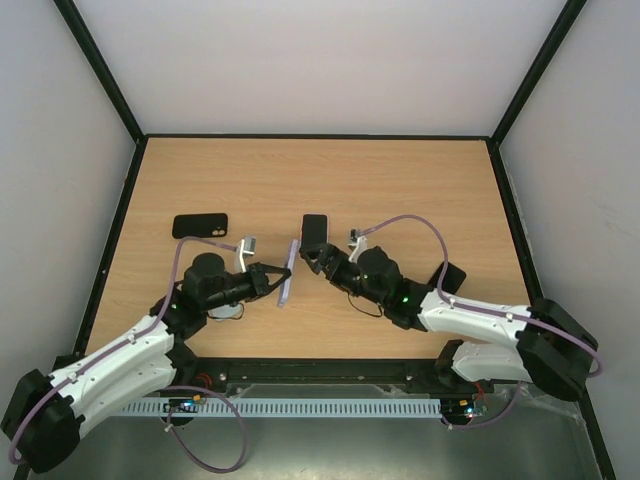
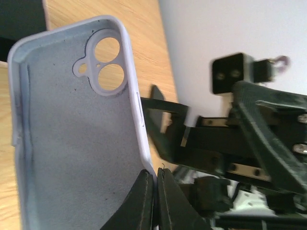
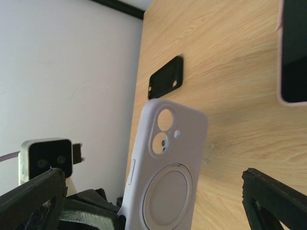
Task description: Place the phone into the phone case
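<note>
A lilac phone case with a ring on its back is held up off the table, on edge. My left gripper is shut on its upper rim; the left wrist view shows the grey inside of the case and my fingers pinching the rim. The phone, dark screen up with a pink edge, lies on the table just beyond. My right gripper is open and empty, between the phone and the case. In the right wrist view the case's back faces it and the phone is at the top right.
A black phone case lies on the table to the left, also in the right wrist view. A dark object lies right of the right arm. Black frame posts and pale walls bound the wooden table.
</note>
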`<control>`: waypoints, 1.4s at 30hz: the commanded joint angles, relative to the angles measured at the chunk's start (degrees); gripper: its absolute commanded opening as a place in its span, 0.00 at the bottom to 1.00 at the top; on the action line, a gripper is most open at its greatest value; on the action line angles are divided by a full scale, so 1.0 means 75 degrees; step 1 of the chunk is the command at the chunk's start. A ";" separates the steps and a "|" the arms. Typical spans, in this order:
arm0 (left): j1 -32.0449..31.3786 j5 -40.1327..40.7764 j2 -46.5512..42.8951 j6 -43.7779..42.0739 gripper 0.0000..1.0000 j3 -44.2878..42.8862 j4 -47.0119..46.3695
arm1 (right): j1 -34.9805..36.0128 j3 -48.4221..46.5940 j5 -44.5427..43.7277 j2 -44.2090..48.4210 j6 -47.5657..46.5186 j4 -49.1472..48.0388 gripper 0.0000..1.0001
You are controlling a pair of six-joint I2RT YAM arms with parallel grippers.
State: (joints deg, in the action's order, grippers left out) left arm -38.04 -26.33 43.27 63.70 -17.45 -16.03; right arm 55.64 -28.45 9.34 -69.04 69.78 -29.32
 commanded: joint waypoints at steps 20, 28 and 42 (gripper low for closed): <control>-0.1689 0.3000 0.3375 -0.1344 0.06 -0.1239 0.2284 | -0.2786 -0.0679 -0.3204 0.1317 -0.1020 0.7739 0.99; -0.1777 0.2836 0.3578 -0.1167 0.41 -0.1374 0.2127 | -0.3795 -0.0773 -0.3465 0.0745 -0.0711 0.8698 0.99; -0.0787 0.3894 0.2314 -0.1580 0.91 -0.1140 0.3675 | -0.5367 -0.0390 -0.3622 0.0276 -0.1273 0.8443 0.98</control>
State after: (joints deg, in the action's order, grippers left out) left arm -46.61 0.25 63.31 53.30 -27.16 7.01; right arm 18.11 -32.64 -15.99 -65.34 62.81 34.04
